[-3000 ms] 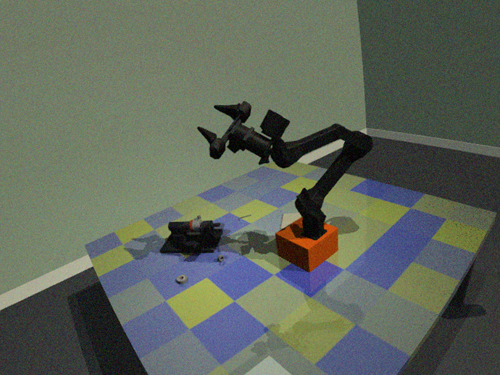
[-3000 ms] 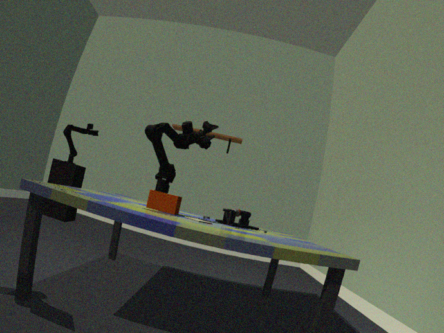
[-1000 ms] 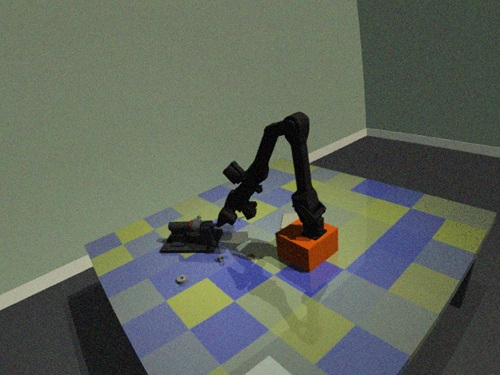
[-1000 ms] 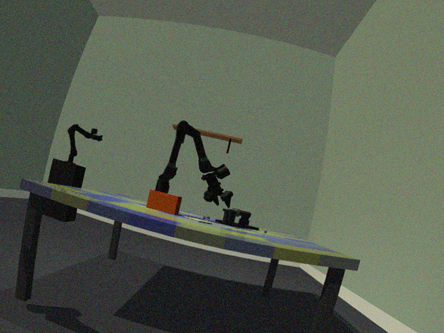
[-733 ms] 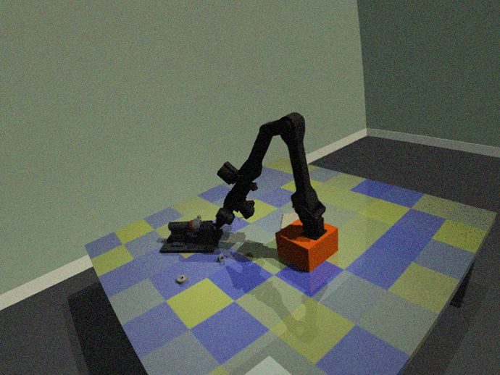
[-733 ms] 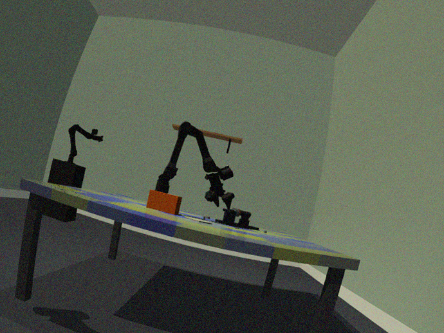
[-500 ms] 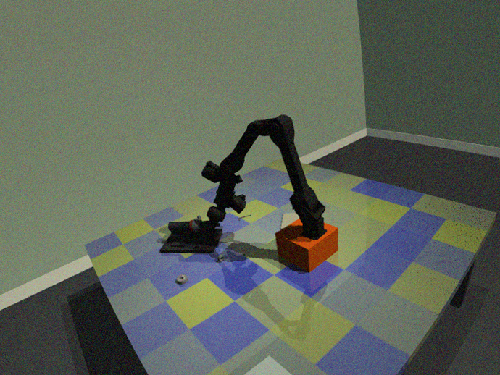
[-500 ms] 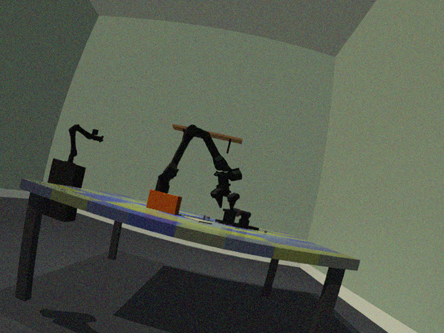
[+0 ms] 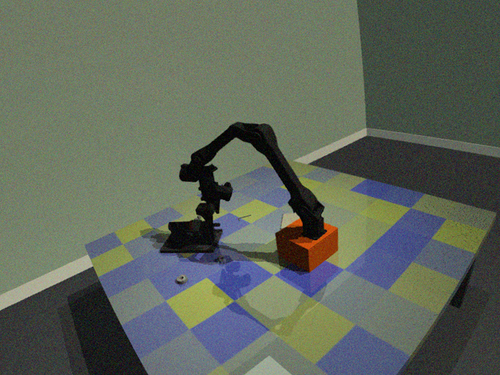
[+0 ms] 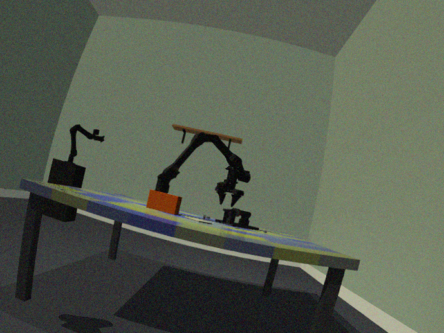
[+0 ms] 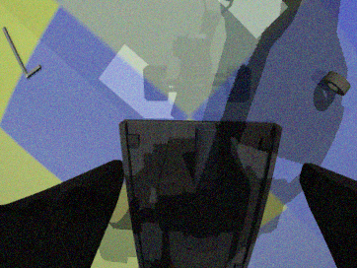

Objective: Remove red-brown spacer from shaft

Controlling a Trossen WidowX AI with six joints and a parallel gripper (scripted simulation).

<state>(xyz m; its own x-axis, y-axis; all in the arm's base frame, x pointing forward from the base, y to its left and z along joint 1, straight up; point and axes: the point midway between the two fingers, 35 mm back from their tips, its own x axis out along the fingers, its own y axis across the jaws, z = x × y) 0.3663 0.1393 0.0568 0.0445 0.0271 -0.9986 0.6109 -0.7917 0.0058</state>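
Note:
The dark fixture with its housing block is on a base plate (image 9: 189,249) at the table's left. Its dark blocks (image 10: 230,216) also show in the exterior view. In the wrist view the fixture (image 11: 197,123) lies in deep shadow between the fingers. My gripper (image 10: 227,204) (image 11: 214,171) is open and empty, pointing down above the fixture, with a gap between its fingertips and the blocks in the exterior view. The arm partly hides the fixture in the top view. The shaft and the red-brown spacer cannot be made out in the dark.
A pale ring (image 9: 181,280) (image 11: 337,83) lies in front of the fixture, with a small dark object (image 9: 220,259) nearer the base plate. A thin bent rod (image 11: 16,53) (image 9: 244,217) lies beyond. The arm stands on an orange block (image 9: 295,251) (image 10: 163,202), with a pale plate (image 9: 287,220) behind.

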